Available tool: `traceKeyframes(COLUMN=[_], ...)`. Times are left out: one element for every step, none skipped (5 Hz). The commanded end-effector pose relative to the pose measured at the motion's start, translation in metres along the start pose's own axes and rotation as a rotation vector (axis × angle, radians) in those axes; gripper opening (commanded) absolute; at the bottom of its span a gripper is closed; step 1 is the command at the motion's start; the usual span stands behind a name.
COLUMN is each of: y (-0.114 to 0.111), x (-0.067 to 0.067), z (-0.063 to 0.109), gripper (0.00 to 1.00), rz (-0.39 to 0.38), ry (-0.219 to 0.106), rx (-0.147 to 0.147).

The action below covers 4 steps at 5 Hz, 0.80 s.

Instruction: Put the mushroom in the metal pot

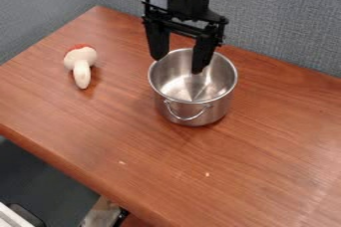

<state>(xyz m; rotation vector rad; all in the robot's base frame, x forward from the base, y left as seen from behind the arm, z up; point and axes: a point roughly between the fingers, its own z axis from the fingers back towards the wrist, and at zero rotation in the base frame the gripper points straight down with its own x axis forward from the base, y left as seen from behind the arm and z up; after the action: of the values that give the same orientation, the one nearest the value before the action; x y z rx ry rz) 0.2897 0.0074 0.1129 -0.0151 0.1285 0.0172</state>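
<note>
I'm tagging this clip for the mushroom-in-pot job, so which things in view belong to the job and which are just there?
Part of the job:
- small cream-white toy mushroom, lying on its side at the table's left
- shiny silver steel pot, upright, nothing visible inside
- black robot hand, open above the pot's far rim

Just there:
- brown wooden table
- grey wall behind

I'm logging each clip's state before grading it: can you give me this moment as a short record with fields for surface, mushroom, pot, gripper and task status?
surface: brown wooden table, grey wall behind
mushroom: small cream-white toy mushroom, lying on the table near its left end, apart from the pot
pot: shiny silver steel cylindrical pot, upright near the table's middle, nothing visible inside
gripper: black two-fingered gripper, open, pointing down above the pot's rear rim, holding nothing
task status: mushroom not yet picked up, not in the pot
</note>
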Motion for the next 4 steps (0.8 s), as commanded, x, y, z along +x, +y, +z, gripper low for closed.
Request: traceKeyframes(y=[0.008,0.011,0.017,0.021], x=[0.0,0.0,0.0,0.0], z=[0.001,-0.004,-0.009,-0.013], gripper=[1.0,1.0,1.0,1.0], rz=[0.021,0.031,0.047,0.059], ry=[-0.005,0.01,0.023,0.035], rx=[-0.004,-0.007,-0.011,-0.014])
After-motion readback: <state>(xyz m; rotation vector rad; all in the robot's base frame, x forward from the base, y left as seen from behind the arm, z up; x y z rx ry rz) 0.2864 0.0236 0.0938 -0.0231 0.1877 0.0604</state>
